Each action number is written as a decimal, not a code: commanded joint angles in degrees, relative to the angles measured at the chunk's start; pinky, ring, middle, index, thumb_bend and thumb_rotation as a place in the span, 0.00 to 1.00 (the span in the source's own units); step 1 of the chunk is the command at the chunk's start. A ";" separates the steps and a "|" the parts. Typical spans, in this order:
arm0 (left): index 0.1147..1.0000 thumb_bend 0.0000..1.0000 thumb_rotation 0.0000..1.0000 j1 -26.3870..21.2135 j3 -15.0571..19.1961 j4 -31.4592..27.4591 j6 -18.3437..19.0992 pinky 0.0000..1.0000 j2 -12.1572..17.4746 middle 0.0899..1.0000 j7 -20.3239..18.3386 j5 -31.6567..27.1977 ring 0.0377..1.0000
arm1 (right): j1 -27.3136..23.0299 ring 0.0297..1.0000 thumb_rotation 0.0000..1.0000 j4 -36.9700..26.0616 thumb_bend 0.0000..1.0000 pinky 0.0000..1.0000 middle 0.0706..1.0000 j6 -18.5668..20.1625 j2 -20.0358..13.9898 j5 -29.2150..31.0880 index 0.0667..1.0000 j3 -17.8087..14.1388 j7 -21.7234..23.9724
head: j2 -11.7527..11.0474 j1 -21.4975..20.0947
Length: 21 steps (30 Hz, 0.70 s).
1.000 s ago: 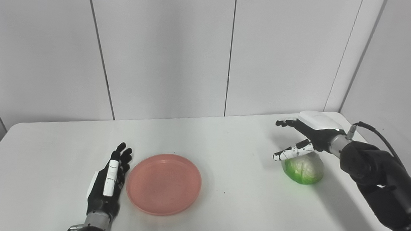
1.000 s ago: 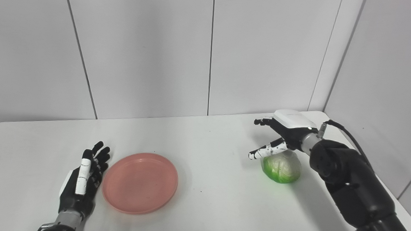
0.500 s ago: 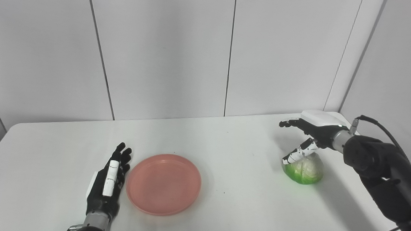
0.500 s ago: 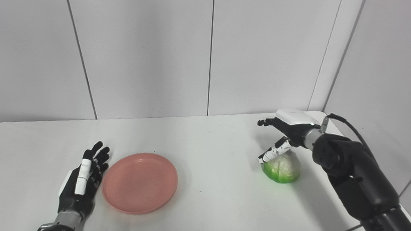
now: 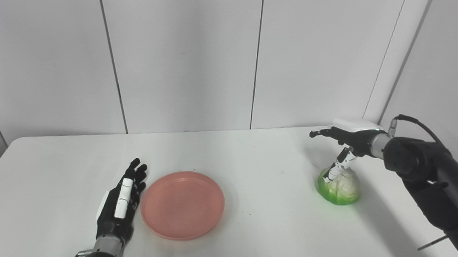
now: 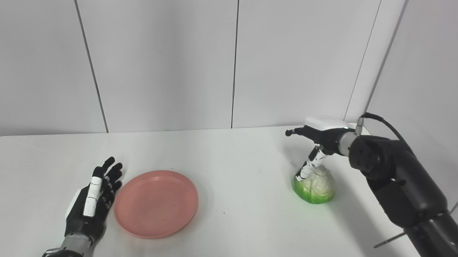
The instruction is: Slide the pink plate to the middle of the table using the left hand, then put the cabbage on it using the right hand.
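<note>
Right hand shifted sideways above the cabbage since a second ago; plate and left hand unchanged.

Low in the left of the frame, the left hand [image 5: 120,203] lies on its side on the white table [image 5: 246,241], fingers spread and holding nothing, its edge just beside the rim of the pink plate [image 5: 183,205], which sits left of centre. Farther back at the right, the cabbage [image 5: 339,186] rests on the table near the far right corner. The right hand [image 5: 345,145] hovers over it, fingers stretched out to the left and unclenched, its thumb [image 5: 337,169] pointing down and touching the cabbage's top.
</note>
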 commanded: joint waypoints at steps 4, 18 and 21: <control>0.91 0.89 0.84 0.15 -0.03 1.69 1.77 0.98 -0.03 0.92 0.07 -0.41 0.97 | -6.29 0.96 0.29 0.73 1.00 0.85 0.95 3.69 -2.42 -0.01 0.87 1.54 7.14 | 0.09 0.11; 0.90 0.89 0.82 0.52 -0.08 1.17 2.07 0.99 -0.11 0.93 0.21 -0.47 0.97 | -10.92 0.95 0.20 8.00 1.00 0.86 0.95 9.66 -1.78 -1.99 0.85 7.01 14.04 | 0.37 0.31; 0.90 0.89 0.83 0.34 -0.03 1.42 2.02 0.99 0.11 0.93 0.13 -0.45 0.97 | -11.44 0.93 0.21 9.99 1.00 0.85 0.94 9.11 -1.92 -2.67 0.86 8.18 14.07 | 0.36 0.24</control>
